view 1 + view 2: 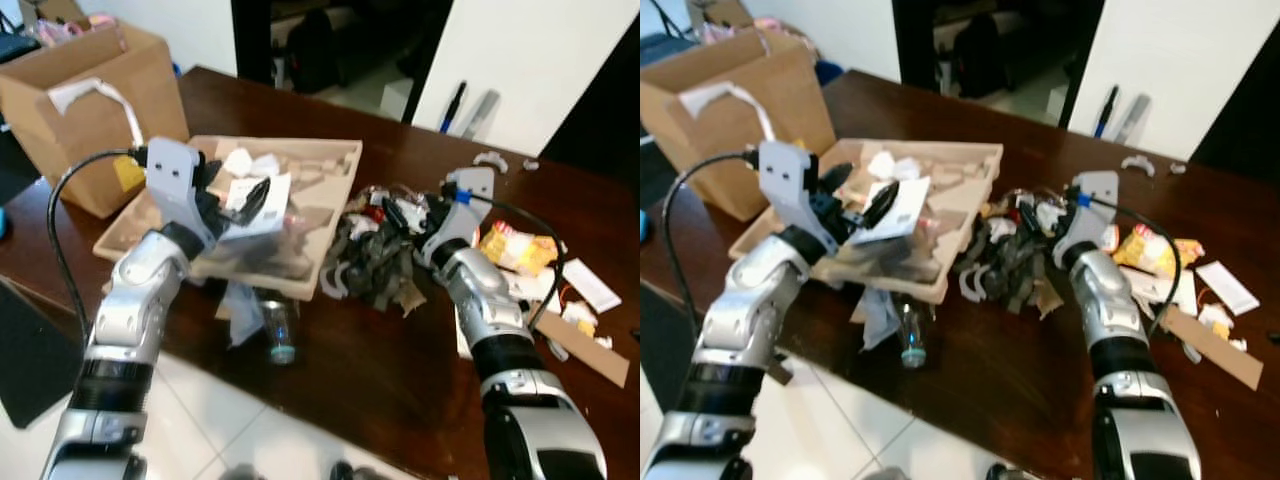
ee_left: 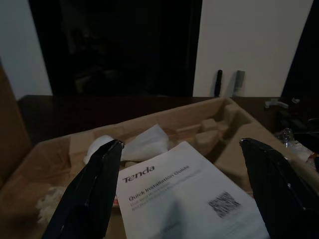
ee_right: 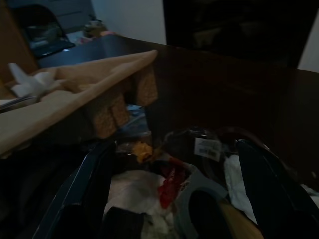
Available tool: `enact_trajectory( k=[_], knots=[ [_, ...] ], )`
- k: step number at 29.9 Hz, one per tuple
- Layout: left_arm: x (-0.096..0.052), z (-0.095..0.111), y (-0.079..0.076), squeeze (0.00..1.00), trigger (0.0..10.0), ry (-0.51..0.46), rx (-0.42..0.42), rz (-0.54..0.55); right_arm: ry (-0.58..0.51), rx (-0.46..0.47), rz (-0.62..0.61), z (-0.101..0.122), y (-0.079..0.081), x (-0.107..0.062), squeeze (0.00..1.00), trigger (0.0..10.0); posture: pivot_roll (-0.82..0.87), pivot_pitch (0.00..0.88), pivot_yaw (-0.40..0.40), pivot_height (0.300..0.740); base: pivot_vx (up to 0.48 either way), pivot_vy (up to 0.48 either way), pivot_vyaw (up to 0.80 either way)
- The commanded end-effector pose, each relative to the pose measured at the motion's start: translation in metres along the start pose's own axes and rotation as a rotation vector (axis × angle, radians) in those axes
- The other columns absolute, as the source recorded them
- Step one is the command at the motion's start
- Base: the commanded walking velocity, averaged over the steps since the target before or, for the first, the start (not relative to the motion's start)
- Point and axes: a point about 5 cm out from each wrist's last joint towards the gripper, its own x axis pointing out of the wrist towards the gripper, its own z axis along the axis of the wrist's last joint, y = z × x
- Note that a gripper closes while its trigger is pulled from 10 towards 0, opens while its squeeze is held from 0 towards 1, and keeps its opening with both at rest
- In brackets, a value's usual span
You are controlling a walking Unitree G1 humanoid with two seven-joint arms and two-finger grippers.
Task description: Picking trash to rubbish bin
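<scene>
A white "Tenda" leaflet (image 2: 184,194) lies on top of the brown moulded-pulp tray (image 1: 335,160) of scraps at the table's middle. My left gripper (image 1: 235,190) hovers over it, open, one black finger (image 2: 94,189) on either side of the sheet. To the right, a pile of dark wrappers and paper trash (image 1: 375,250) sits on the dark wooden table (image 1: 400,360). My right gripper (image 1: 405,212) is open, with its fingers (image 3: 84,189) straddling the pile's far end. A cardboard box (image 1: 90,100) stands open at the table's left end.
A clear plastic bottle (image 1: 280,330) and crumpled paper lie near the table's near edge under the tray. A yellow snack packet (image 1: 515,248), white cards (image 1: 590,285) and a cardboard strip (image 1: 580,345) lie at the right. White tiled floor (image 1: 230,420) is below.
</scene>
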Motion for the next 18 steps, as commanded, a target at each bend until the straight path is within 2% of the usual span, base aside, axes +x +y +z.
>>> enact_trajectory(
  k=[1, 6, 11, 13, 15, 17, 18],
  knots=[
    [0.002, 0.0, -0.012, 0.0, 10.0, -0.005, -0.024, -0.049, 0.026, -0.015, -0.015, -0.005, -0.005, -0.003, 0.0, 10.0, 0.09, 0.097, -0.004, 0.74, 0.0, 0.0, 0.0],
    [0.003, 0.005, -0.02, 0.0, 10.0, -0.036, -0.059, -0.1, 0.024, -0.035, -0.022, 0.0, -0.01, -0.002, 0.0, 10.0, 0.1, 0.089, -0.009, 0.74, 0.0, 0.0, 0.0],
    [0.004, 0.004, -0.032, 0.0, 10.0, -0.033, -0.063, -0.168, -0.027, 0.043, 0.01, 0.01, -0.012, -0.001, 0.0, 10.0, 0.1, 0.093, -0.011, 0.74, 0.0, 0.0, 0.0],
    [0.006, 0.002, -0.034, 0.0, 10.0, -0.03, -0.062, -0.16, -0.032, 0.05, 0.093, 0.012, -0.005, -0.002, 0.0, 10.0, 0.1, 0.093, -0.011, 0.74, 0.0, 0.0, 0.0],
    [0.008, 0.002, -0.037, 0.0, 10.0, -0.028, -0.059, -0.157, 0.012, -0.017, 0.285, 0.008, 0.006, -0.011, 0.0, 10.0, 0.11, 0.097, -0.011, 0.74, 0.0, 0.0, 0.0],
    [0.009, 0.002, -0.04, 0.0, 10.0, -0.028, -0.056, -0.158, 0.054, -0.046, 0.419, 0.004, 0.01, -0.02, 0.0, 10.0, 0.11, 0.102, -0.011, 0.74, 0.0, 0.0, 0.0],
    [0.009, 0.002, -0.04, 0.0, 10.0, -0.028, -0.056, -0.158, 0.054, -0.046, 0.419, 0.004, 0.01, -0.02, 0.0, 10.0, 0.11, 0.102, -0.011, 0.74, 0.0, 0.0, 0.0]
  ],
)
